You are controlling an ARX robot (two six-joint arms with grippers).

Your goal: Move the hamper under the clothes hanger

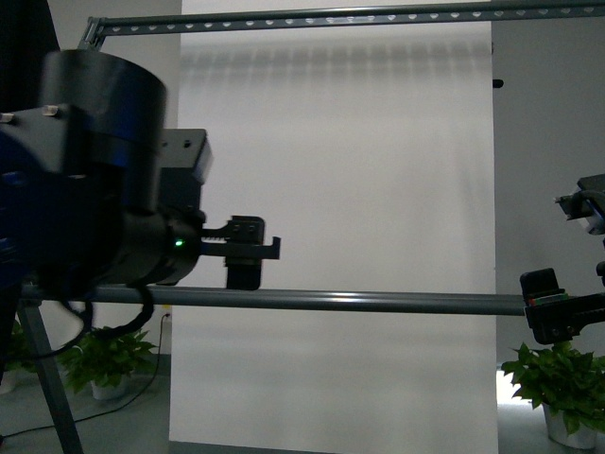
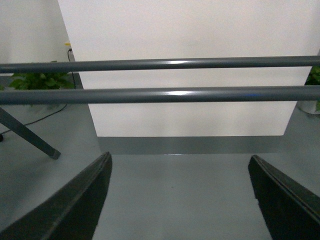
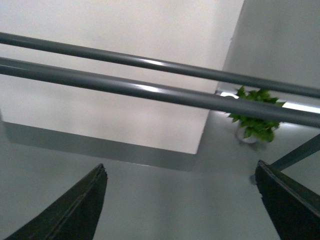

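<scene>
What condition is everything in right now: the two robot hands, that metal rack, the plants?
Left hand: open, empty, raised near the rack's bars.
Right hand: open, empty, also near the bars.
Clothes hanger: standing, visible bars bare, no shirt in view.
Potted plants: upright on the floor.
Hamper: not in view.

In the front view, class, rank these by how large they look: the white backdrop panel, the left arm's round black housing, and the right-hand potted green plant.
1. White backdrop panel, largest.
2. Left arm's round black housing; it sits close to the camera, so its real size is unsure.
3. Right-hand potted green plant, smallest.
</scene>
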